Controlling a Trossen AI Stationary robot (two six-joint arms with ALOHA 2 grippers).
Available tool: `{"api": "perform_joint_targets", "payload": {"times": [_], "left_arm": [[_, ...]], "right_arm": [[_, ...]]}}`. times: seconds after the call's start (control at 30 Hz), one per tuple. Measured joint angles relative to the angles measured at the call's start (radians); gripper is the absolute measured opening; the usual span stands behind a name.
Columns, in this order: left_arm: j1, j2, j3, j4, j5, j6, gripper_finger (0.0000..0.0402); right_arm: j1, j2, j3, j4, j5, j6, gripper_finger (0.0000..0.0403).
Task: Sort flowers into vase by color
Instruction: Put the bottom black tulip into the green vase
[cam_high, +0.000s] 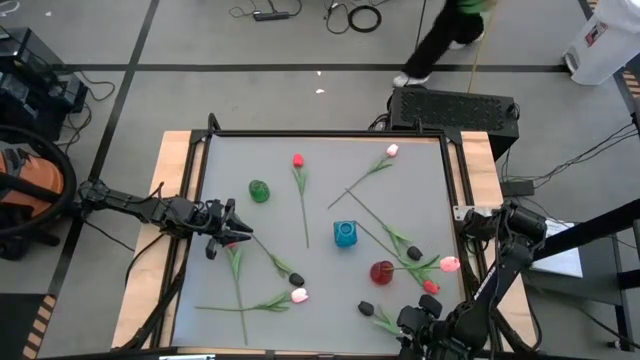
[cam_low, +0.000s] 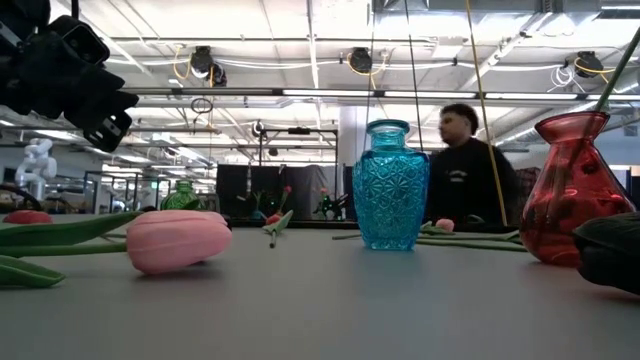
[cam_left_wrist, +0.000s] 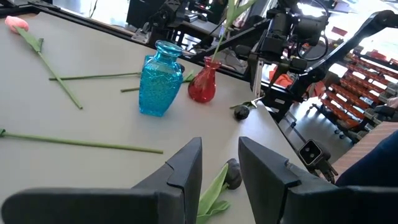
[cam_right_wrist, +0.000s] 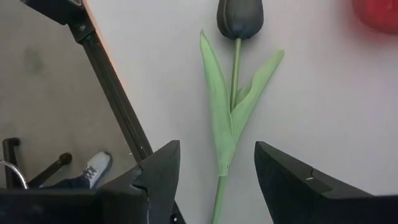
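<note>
- The left gripper (cam_high: 232, 236) hovers over the tabletop's (cam_high: 400, 200) left side, its jaws parted with nothing between them; a green stem and leaf (cam_left_wrist: 214, 190) lie just beyond its fingertips, ending at a dark bud (cam_left_wrist: 232, 174).
- In the high view, a leafy tulip stem (cam_high: 237, 275) runs from right under that gripper toward the near edge, and another lies across it, tipped by a pink bud (cam_high: 298, 295).
- The right gripper (cam_high: 415, 325) sits at the near right corner, jaws likewise apart and empty; a near-black tulip (cam_right_wrist: 240, 15) lies straight ahead of it, the stem and two leaves (cam_right_wrist: 230, 106) pointing back into the gap between the fingers without touching them.
- A red vase (cam_high: 382, 271) stands just beyond the right gripper, already holding a stem; a near-black tulip (cam_high: 449, 264) and a red one (cam_high: 430, 287) lie beside it.
- A blue vase (cam_high: 345, 234) stands mid-table between the two grippers, and a green vase (cam_high: 259, 191) just past the left gripper.
- Farther off lie a red tulip (cam_high: 298, 160) and a pink tulip (cam_high: 391, 151).
- A person (cam_low: 467, 165) in dark clothing is beyond the table.
</note>
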Motion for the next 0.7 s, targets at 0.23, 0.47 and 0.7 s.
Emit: {"api": "perform_joint_targets", "payload": {"times": [0.23,0.47,0.7], "left_arm": [[0.000,0.000,0.000,0.000,0.000,0.000,0.0112],[0.000,0.000,0.000,0.000,0.000,0.000,0.0112],[0.000,0.000,0.000,0.000,0.000,0.000,0.0112]], "right_arm": [[-0.013,0.027,0.000,-0.003,-0.006,0.004,0.0199],[-0.012,0.079,-0.001,0.031,-0.040,0.006,0.0199],[-0.012,0.099,-0.001,0.031,-0.062,0.008,0.0199]]}}
